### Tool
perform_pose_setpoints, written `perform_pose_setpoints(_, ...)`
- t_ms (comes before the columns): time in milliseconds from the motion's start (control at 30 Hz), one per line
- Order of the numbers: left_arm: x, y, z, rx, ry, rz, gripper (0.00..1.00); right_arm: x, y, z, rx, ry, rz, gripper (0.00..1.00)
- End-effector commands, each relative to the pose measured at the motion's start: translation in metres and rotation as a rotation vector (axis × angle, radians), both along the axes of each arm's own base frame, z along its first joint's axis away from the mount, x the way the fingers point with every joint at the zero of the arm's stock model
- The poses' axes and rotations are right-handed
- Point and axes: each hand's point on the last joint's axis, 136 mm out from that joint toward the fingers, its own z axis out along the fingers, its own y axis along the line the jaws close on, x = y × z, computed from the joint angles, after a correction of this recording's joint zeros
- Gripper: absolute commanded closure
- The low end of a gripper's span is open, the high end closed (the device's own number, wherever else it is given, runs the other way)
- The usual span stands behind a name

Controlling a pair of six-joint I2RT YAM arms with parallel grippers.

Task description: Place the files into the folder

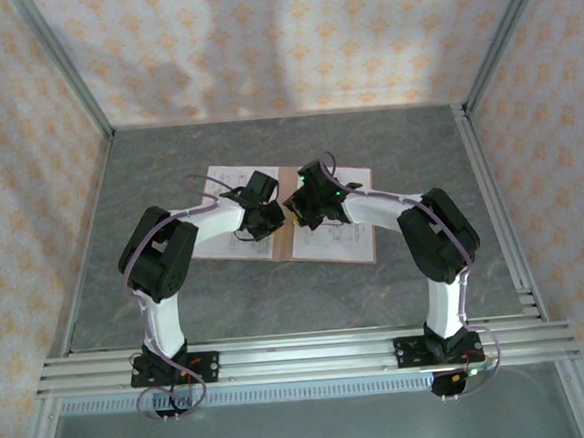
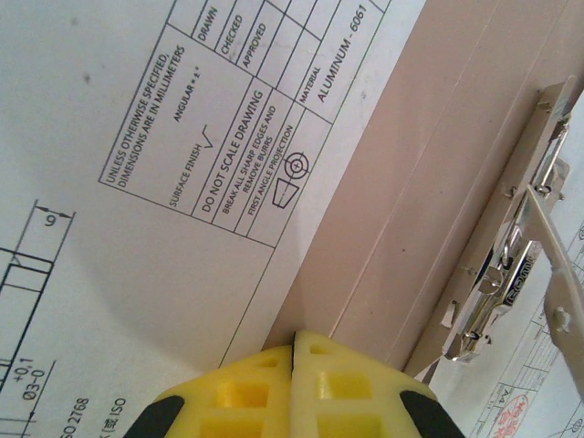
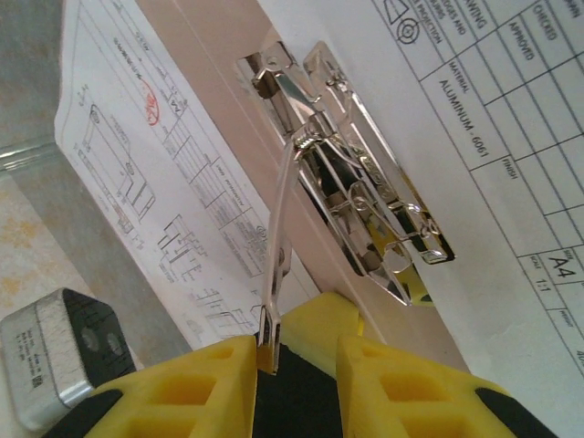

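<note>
The folder lies open on the table, its pinkish card bare along the spine. White printed files lie on both halves: one sheet on the left and another on the right. A metal lever clip sits on the spine. My left gripper is almost shut, its tips down on the card beside the left sheet's edge. My right gripper stands open around the clip's raised lever, which leans on the left finger.
Grey tabletop surrounds the folder. An aluminium rail runs along the near edge, and frame posts and patterned walls close in the sides. A grey metal block shows low at the left of the right wrist view.
</note>
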Motion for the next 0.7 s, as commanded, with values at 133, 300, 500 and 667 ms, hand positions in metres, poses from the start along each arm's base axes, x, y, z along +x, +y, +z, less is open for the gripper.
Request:
perform_pose_setpoints(133, -0.042, 0.03, -0.054, 0.165, 0.176, 0.002, 1.0, -0.008, -0.006, -0.01, -0.037, 0.023, -0.002, 0.74)
perform_pose_setpoints(300, -0.041, 0.031, -0.055, 0.167, 0.175, 0.008, 1.0, -0.013, -0.009, -0.017, -0.059, 0.039, 0.012, 0.75)
perform_pose_setpoints(500, -0.041, 0.032, -0.055, 0.169, 0.176, 0.015, 1.0, -0.025, -0.017, -0.033, -0.094, 0.078, 0.023, 0.76)
perform_pose_setpoints(667, -0.041, 0.033, -0.054, 0.173, 0.176, 0.02, 1.0, -0.031, -0.025, -0.041, -0.125, 0.091, 0.027, 0.76)
